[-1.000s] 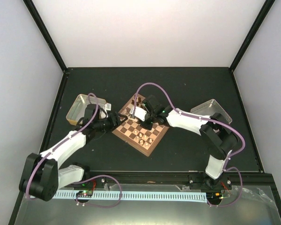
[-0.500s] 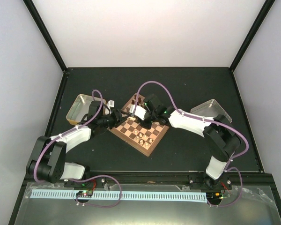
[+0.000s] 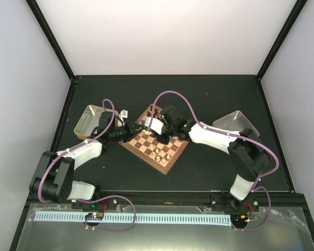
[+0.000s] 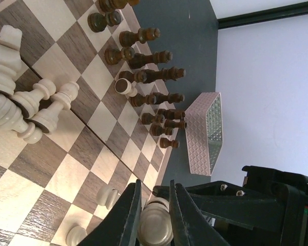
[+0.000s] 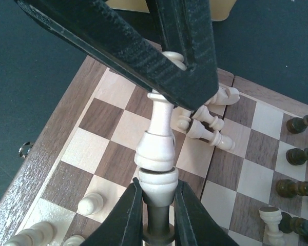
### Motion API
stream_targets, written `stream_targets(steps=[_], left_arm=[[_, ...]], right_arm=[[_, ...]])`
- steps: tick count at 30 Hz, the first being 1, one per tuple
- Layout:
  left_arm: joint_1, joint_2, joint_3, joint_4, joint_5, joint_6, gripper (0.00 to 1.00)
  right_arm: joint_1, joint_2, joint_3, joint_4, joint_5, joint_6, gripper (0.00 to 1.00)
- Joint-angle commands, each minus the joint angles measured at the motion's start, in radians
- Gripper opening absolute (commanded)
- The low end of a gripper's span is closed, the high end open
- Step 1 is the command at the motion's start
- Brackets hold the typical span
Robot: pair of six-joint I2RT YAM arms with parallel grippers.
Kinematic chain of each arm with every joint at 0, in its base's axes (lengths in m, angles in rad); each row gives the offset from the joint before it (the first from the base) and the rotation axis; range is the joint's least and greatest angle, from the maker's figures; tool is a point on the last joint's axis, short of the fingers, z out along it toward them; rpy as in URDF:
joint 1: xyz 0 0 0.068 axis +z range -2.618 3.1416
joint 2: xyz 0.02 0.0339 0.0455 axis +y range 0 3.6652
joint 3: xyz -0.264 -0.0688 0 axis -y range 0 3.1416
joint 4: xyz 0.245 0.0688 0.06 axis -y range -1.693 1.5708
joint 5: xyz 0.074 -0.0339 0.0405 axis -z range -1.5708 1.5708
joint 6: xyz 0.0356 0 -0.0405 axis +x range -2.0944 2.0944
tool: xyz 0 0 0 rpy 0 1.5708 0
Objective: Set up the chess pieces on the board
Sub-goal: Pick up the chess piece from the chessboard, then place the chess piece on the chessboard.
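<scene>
Both grippers hold one tall pale chess piece (image 5: pixel 155 148) above the board (image 3: pixel 163 168). My right gripper (image 5: pixel 157 187) is shut on its lower end. My left gripper (image 4: pixel 155 190) is shut on its other end, whose rounded tip (image 4: pixel 156 226) sits between the jaws. In the right wrist view the left gripper's fingers (image 5: pixel 187 66) come down from above onto the piece. Seen from overhead, the left gripper (image 3: pixel 138 127) and right gripper (image 3: pixel 155 126) meet over the middle of the board's upper-left side. Dark pieces (image 4: pixel 146 77) stand in rows along one edge. Pale pieces (image 4: pixel 36 107) lie tipped over on the squares.
A metal tray (image 3: pixel 89 120) sits left of the board and another tray (image 3: pixel 235 123) to the right. More pale pieces (image 5: pixel 90 204) stand near the board's rim. The black table edge and frame run behind.
My left arm has reached in towards the right gripper and its jaws have closed from wide open onto the pale piece. The right gripper kept its grip and barely moved.
</scene>
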Motion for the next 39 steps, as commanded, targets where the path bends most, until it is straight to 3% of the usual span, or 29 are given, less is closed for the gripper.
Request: stream_targets(steps=[1,9,14,21,30,39], left_arm=[[0.008,-0.023,0.044,-0.041,-0.043,0.075,0.02],[-0.002,-0.096,0.068,-0.180,-0.155,0.242,0.01],[-0.101,-0.115,0.165,-0.373,-0.358,0.408,0.01],[-0.249,-0.003,0.312,-0.544,-0.551,0.532,0.02],[-0.356,0.186,0.460,-0.652,-0.731,0.471,0.03],[-0.398,0.294,0.533,-0.679,-0.772,0.384,0.12]], right_arm=[[0.003,-0.030,-0.016,-0.011,0.052,-0.005,0.01],[-0.013,-0.111,-0.048,-0.020,0.074,0.152,0.01],[-0.021,-0.145,-0.020,-0.031,0.117,0.397,0.02],[-0.023,-0.206,-0.098,0.015,0.238,0.755,0.02],[-0.059,-0.408,-0.286,0.046,0.288,1.019,0.02],[-0.075,-0.541,-0.380,0.056,0.219,1.041,0.02]])
